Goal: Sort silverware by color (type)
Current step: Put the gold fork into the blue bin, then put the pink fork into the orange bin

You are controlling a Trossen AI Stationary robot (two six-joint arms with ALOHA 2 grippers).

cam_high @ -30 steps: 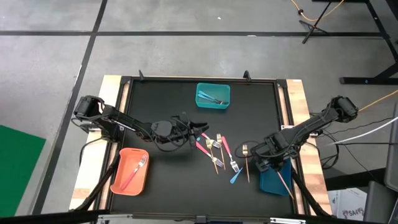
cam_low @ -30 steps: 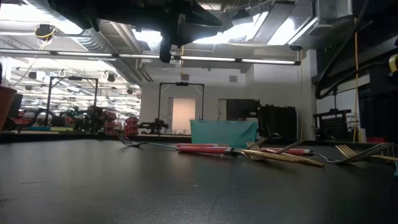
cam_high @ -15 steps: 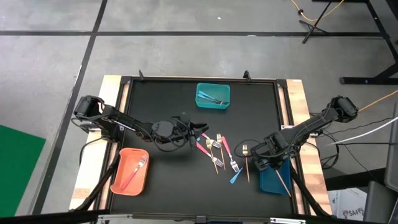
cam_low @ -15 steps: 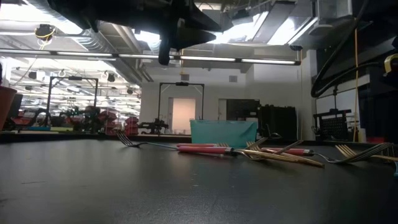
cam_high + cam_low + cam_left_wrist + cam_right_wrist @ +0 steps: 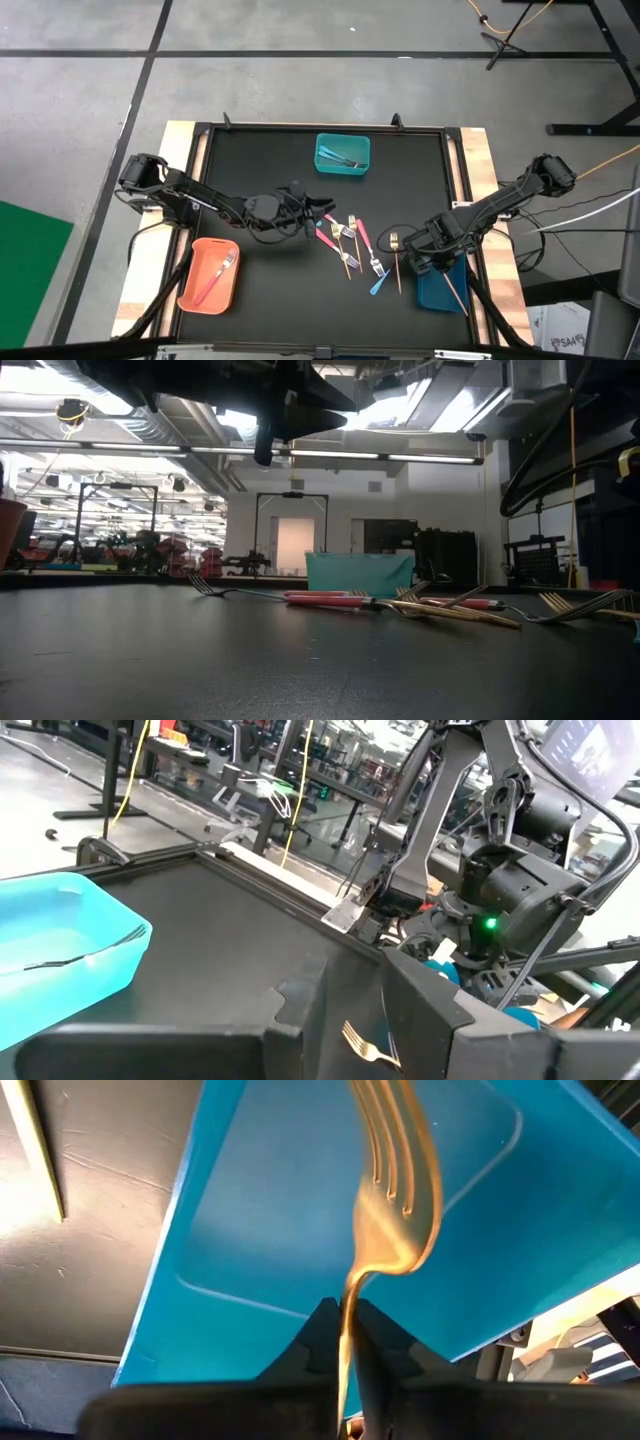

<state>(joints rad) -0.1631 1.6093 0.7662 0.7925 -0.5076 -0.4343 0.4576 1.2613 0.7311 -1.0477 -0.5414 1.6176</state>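
The silverware (image 5: 352,242) lies loose in the middle of the black table: pink-, gold- and light-blue-handled forks, also seen in the low view as the silverware (image 5: 400,600). My left gripper (image 5: 322,208) hovers open at the pile's left edge; in its wrist view a gold fork (image 5: 366,1046) on the table shows between the fingers of the left gripper (image 5: 350,990). My right gripper (image 5: 348,1315) is shut on a gold fork (image 5: 395,1190) over the dark blue bin (image 5: 250,1210) at the table's right near corner. My right gripper pinches the gold fork by its thin neck (image 5: 352,1285) just below the head, between the two fingers. The fork lies across the fingers, and its tined head sticks out to one side. It is lifted clear above the floor of the blue bin.
A teal bin (image 5: 343,154) at the far middle holds a fork. An orange bin (image 5: 208,275) at the left near side holds a pink-handled fork. A gold fork (image 5: 397,265) lies on the table just left of the dark blue bin (image 5: 438,290).
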